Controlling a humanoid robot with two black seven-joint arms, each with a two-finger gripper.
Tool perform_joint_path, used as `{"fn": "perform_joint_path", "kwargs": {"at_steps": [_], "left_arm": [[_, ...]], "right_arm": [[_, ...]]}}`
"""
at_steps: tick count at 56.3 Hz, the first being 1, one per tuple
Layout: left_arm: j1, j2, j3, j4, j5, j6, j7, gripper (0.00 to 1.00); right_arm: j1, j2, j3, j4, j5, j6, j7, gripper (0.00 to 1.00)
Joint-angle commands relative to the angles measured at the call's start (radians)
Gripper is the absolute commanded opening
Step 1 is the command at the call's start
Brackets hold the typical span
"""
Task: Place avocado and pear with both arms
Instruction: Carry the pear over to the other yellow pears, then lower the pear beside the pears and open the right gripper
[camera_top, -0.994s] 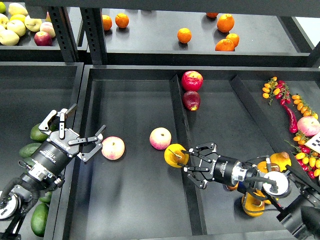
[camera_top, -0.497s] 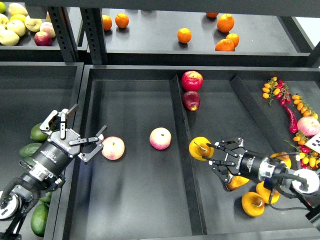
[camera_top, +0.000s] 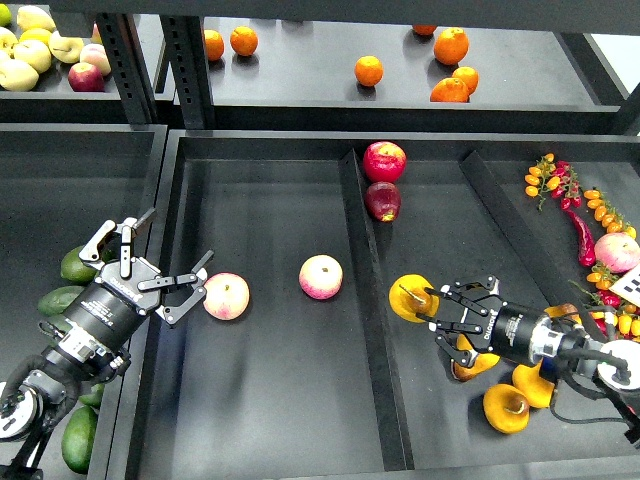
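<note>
My right gripper (camera_top: 432, 308) is shut on the pear (camera_top: 411, 298), a yellow-orange fruit with a short stem. It holds it low over the right compartment, just right of the divider (camera_top: 366, 300). My left gripper (camera_top: 172, 250) is open and empty, with its fingers next to a pink-cream fruit (camera_top: 226, 296) but not around it. Dark green avocados (camera_top: 76, 266) lie in the left compartment beside and under my left arm, partly hidden by it. Another lies lower down (camera_top: 79, 438).
A second pink-cream fruit (camera_top: 320, 277) lies in the middle compartment. Two red apples (camera_top: 384, 161) sit at the back by the divider. More yellow-orange pears (camera_top: 505, 408) lie under my right arm. A red pepper (camera_top: 583, 237) and small tomatoes are far right. Oranges (camera_top: 369, 70) sit on the upper shelf.
My right gripper has carried the pear to the right, from over the divider into the right compartment. The left arm has not moved.
</note>
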Motion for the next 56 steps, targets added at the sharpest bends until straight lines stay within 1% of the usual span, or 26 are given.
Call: {"fn": "perform_joint_path", "kwargs": {"at_steps": [1, 14, 19, 20, 29, 32, 34, 36, 42, 47, 56], "left_arm": [[0.000, 0.000, -0.001, -0.003, 0.000, 0.000, 0.000, 0.99], [0.000, 0.000, -0.001, -0.003, 0.000, 0.000, 0.000, 0.99], [0.000, 0.000, -0.001, -0.005, 0.000, 0.000, 0.000, 0.99], [0.000, 0.000, -0.003, -0.006, 0.000, 0.000, 0.000, 0.99], [0.000, 0.000, -0.001, -0.008, 0.000, 0.000, 0.000, 0.99], [0.000, 0.000, -0.001, -0.008, 0.000, 0.000, 0.000, 0.99], [0.000, 0.000, -0.001, -0.008, 0.000, 0.000, 0.000, 0.99], [0.000, 0.000, -0.001, -0.008, 0.000, 0.000, 0.000, 0.99], [0.000, 0.000, -0.001, -0.008, 0.000, 0.000, 0.000, 0.99], [0.000, 0.000, -0.003, -0.008, 0.000, 0.000, 0.000, 0.99], [0.000, 0.000, -0.001, -0.008, 0.000, 0.000, 0.000, 0.99]], "right_arm": [[-0.002, 0.000, 0.000, -0.036, -0.018, 0.036, 0.000, 0.37], [0.003, 0.006, 0.002, -0.102, -0.027, 0.064, 0.000, 0.39], [0.006, 0.006, 0.005, -0.119, -0.027, 0.066, 0.000, 0.43], [0.007, 0.006, 0.008, -0.121, -0.027, 0.064, 0.000, 0.47], [0.012, 0.008, 0.012, -0.119, -0.027, 0.053, 0.000, 0.60], [0.012, 0.008, 0.014, -0.118, -0.027, 0.049, 0.000, 0.69], [0.012, 0.008, 0.014, -0.118, -0.027, 0.046, 0.000, 0.80], [0.012, 0.008, 0.008, -0.116, -0.027, 0.040, 0.000, 0.86], [0.011, 0.008, 0.006, -0.112, -0.026, 0.024, 0.000, 0.89], [0.012, 0.005, 0.009, -0.096, -0.019, 0.010, 0.000, 0.93], [0.032, 0.005, 0.020, -0.062, 0.002, -0.019, 0.000, 0.95]]}}
